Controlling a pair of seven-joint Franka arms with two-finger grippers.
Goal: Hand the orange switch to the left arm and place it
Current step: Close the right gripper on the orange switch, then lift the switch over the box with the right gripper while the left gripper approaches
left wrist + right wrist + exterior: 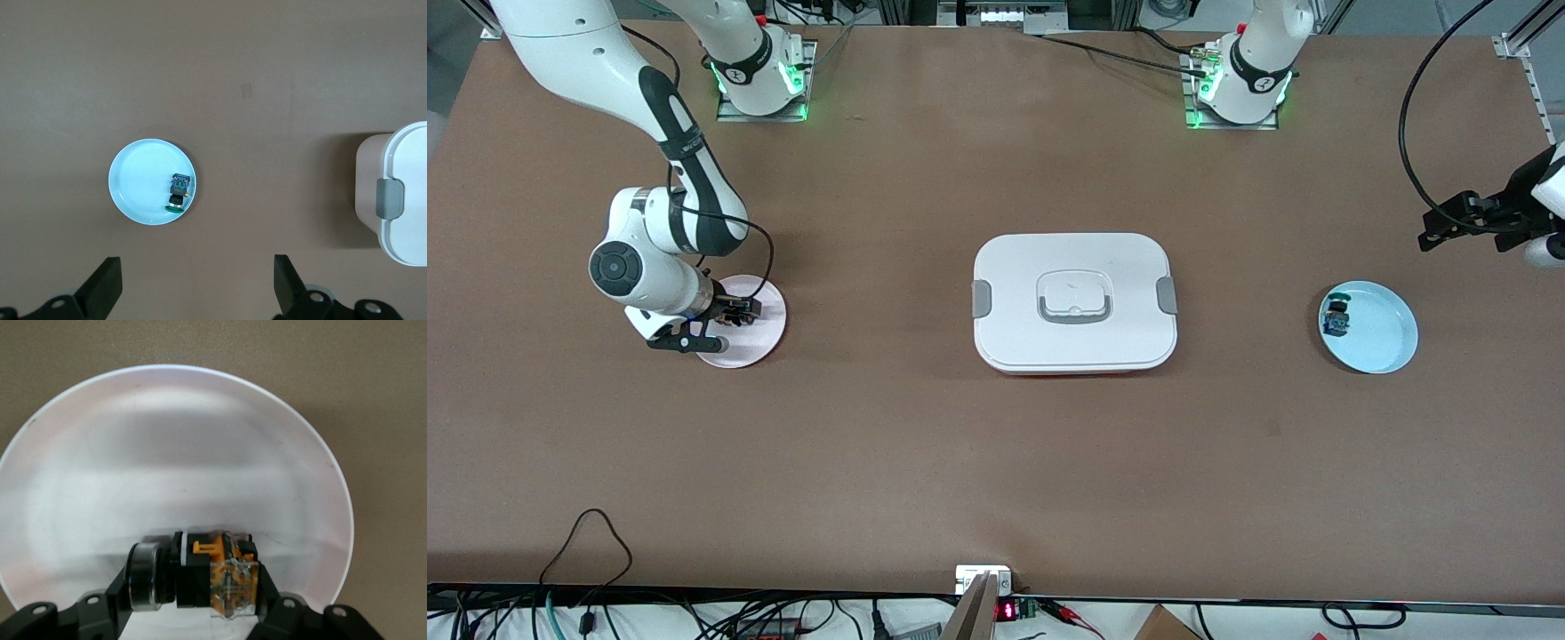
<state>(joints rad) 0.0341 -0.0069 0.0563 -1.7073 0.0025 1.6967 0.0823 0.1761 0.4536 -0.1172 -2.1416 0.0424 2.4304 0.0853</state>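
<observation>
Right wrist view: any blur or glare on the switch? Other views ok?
Right wrist view: the switch is soft and its clear end glints; the plate shows smeared bands. Left wrist view: sharp, with the box casting a shadow. Front view: even light, green glow at both bases.

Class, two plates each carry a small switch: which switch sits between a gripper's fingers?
The orange switch on the pink plate, between the right gripper fingers; the blue plate's switch lies untouched.
</observation>
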